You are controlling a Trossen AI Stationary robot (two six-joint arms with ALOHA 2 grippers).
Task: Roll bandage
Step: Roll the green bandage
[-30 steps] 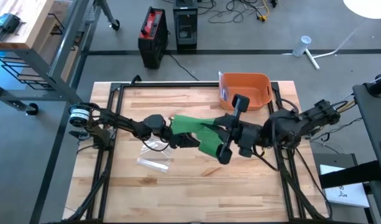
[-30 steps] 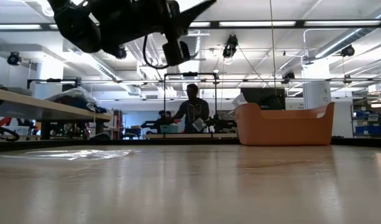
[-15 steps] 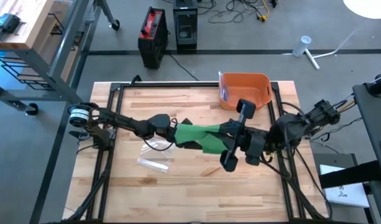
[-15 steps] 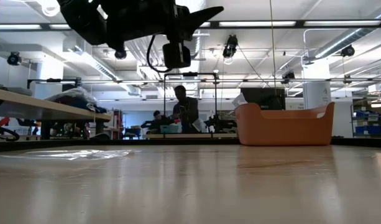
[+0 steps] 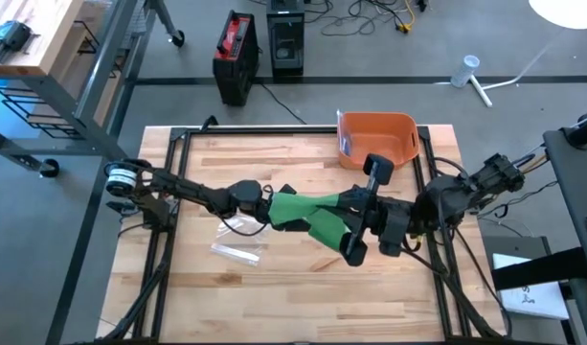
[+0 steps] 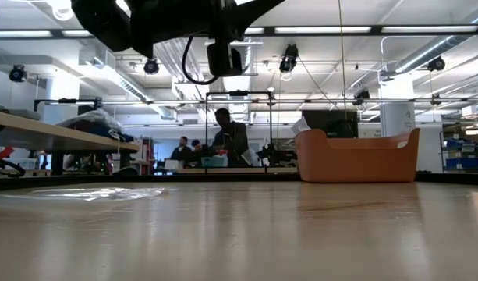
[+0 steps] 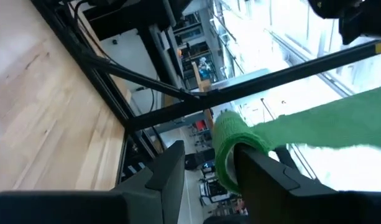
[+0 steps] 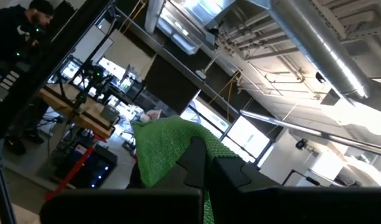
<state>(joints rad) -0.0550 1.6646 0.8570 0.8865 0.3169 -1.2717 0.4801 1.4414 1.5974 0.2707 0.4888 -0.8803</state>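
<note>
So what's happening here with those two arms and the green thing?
The two robot arms hold a green bandage stretched between them above the wooden table. The left gripper has one finger inside the partly rolled end, and the right gripper is shut on the loose end. An orange bin waits at the back.

**Workshop beyond the table**

A grey floor [image 5: 389, 67] surrounds the table [image 5: 274, 297], with 2 black boxes [image 5: 234, 53] standing on it and loose cables [image 5: 379, 14] behind them. A wooden bench [image 5: 30, 43] fills 1 corner. At table height the room runs deep: strip lights [image 6: 316, 30] and ducts [image 6: 164, 58] line the ceiling, a long bench [image 6: 59, 136] carries piled gear, and people [image 6: 227, 136] stand at a far desk. Bright windows [image 8: 240, 140] show under the ducts.
</note>
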